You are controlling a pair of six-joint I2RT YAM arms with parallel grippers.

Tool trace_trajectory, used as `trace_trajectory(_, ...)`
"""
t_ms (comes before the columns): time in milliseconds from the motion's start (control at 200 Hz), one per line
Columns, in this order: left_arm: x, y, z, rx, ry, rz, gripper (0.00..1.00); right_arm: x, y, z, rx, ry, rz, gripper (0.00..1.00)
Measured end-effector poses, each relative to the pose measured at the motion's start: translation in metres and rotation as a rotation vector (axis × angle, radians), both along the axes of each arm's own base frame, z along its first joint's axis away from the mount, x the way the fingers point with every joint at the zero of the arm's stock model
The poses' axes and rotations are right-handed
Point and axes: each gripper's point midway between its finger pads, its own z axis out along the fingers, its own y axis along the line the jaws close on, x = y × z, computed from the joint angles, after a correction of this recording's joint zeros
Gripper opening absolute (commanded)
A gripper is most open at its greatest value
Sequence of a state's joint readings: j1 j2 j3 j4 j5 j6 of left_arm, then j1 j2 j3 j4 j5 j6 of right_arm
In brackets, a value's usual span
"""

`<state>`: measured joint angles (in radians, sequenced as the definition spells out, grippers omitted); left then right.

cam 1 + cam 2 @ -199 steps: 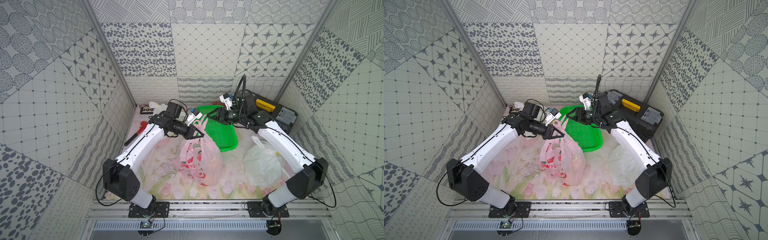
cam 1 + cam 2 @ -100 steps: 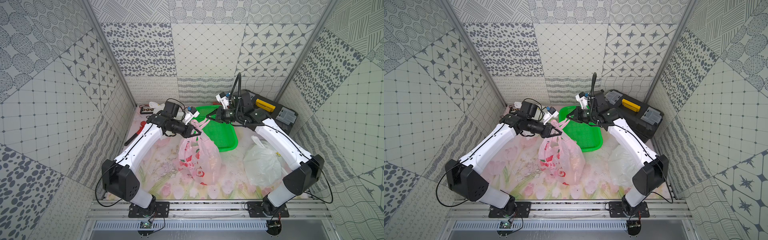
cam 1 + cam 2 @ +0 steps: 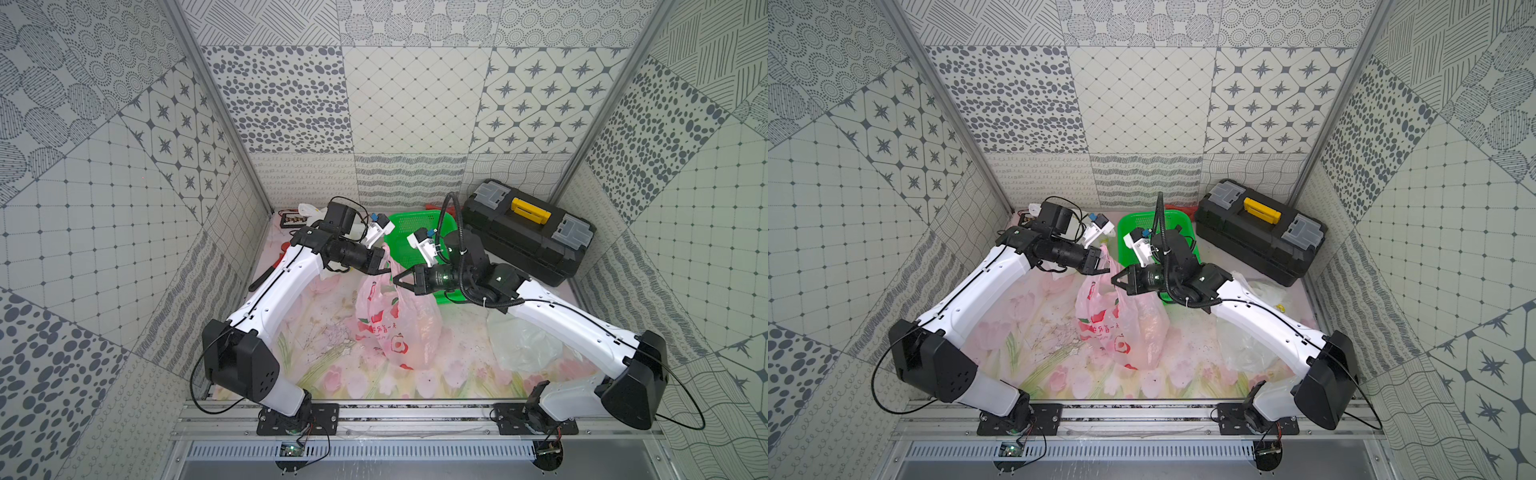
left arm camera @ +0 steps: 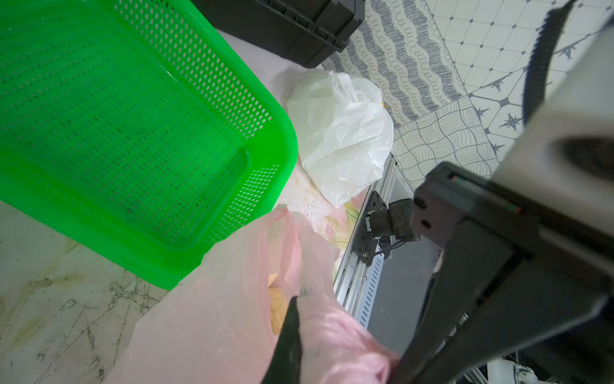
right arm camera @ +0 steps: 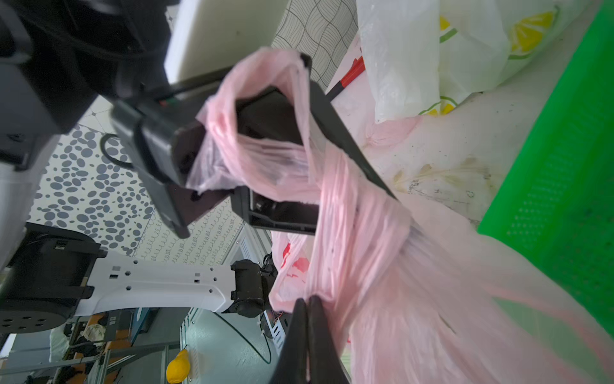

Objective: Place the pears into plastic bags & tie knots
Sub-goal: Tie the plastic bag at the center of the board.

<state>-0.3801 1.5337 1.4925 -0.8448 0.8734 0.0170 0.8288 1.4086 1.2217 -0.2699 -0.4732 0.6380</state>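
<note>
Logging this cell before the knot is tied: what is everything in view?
pink bag: one, pink with red strawberries, table centre
pears: number hidden, yellowish, inside pink bag
white bags: two, white, one beside right arm, one back left
basket: one, green, back centre
toolbox: one, black with yellow handle, back right
tool: one, red and black, left edge
left gripper: one, black, shut on pink bag handle
right gripper: one, black, shut on pink bag handle

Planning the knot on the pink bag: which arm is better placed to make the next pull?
Right, probably. The right gripper is shut on a handle of the pink bag; the left gripper has its handle looped round a finger, so it suits anchoring.
</note>
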Motion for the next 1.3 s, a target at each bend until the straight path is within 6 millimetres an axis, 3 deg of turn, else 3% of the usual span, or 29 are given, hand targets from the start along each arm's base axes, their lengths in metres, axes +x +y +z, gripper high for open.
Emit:
trace_trajectory(220, -0.002, 0.002, 0.006, 0.007, 0.028, 0.005, 0.14, 0.015, 0.026, -0.018, 0.027, -0.080, -0.034, 0.00)
trace_trajectory(420, -0.008, 0.005, 0.010, 0.014, 0.001, -0.019, 0.31, 0.024, 0.019, -0.039, -0.010, -0.130, -0.047, 0.00)
trace_trajectory(760, -0.019, 0.011, 0.004, 0.024, -0.012, -0.061, 0.45, 0.033, 0.010, -0.046, -0.024, -0.150, -0.053, 0.00)
trace_trajectory(925, -0.020, 0.011, 0.004, 0.024, -0.023, -0.072, 0.45, 0.030, 0.011, -0.046, -0.016, -0.141, -0.037, 0.00)
trace_trajectory(1116, -0.013, 0.009, -0.001, 0.030, -0.012, -0.072, 0.30, 0.024, 0.015, -0.045, -0.004, -0.138, -0.009, 0.00)
trace_trajectory(1301, -0.008, 0.008, -0.008, 0.046, 0.005, -0.064, 0.31, 0.018, 0.020, -0.041, 0.015, -0.143, 0.019, 0.00)
